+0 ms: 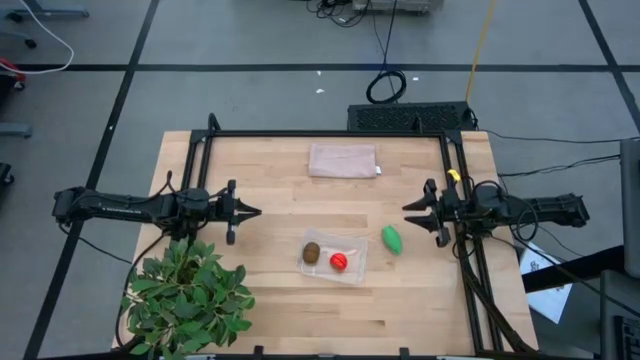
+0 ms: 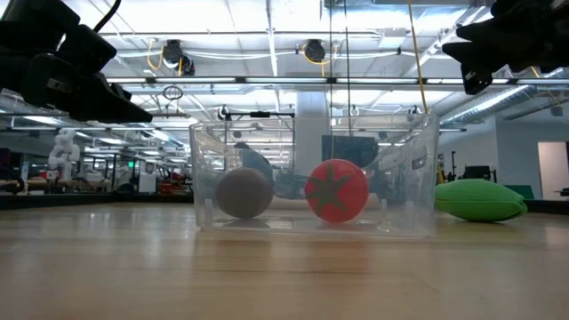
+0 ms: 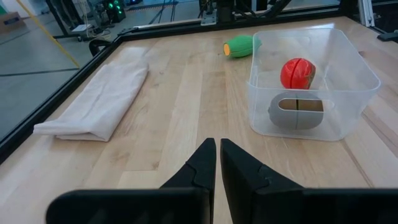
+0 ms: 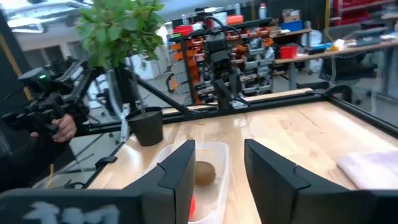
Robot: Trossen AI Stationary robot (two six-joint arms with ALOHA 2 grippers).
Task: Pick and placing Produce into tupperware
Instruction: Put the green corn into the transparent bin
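Worktop (image 1: 260,290) w/ plant (image 1: 188,298) at the near left corner and cloth (image 1: 342,160) at the far edge, both well clear of the job. Tub (image 1: 335,256) sits near centre; we see kiwi (image 1: 312,252) and tomato (image 1: 338,261) already in it, so 2 of 3 done. Green oval (image 1: 392,239) lies on the wood just beside the tub's right side, not touching as far as we can tell.

Right tool (image 1: 409,208) hovers near the oval, fingers spread, nothing between them. Left tool (image 1: 253,211) waits off to the tub's left, fingers pressed together, empty.

Risks, biggest 1st, as we judge them:
- Tub is light and unfixed; a low approach or a clipped rim could shove it, maybe tip the 2 fruits out.
- Oval is smooth and rounded; an off-centre pinch could squirt it sideways, and it may roll toward the worktop edge.
- Release too high and it may bounce off the tomato or out.
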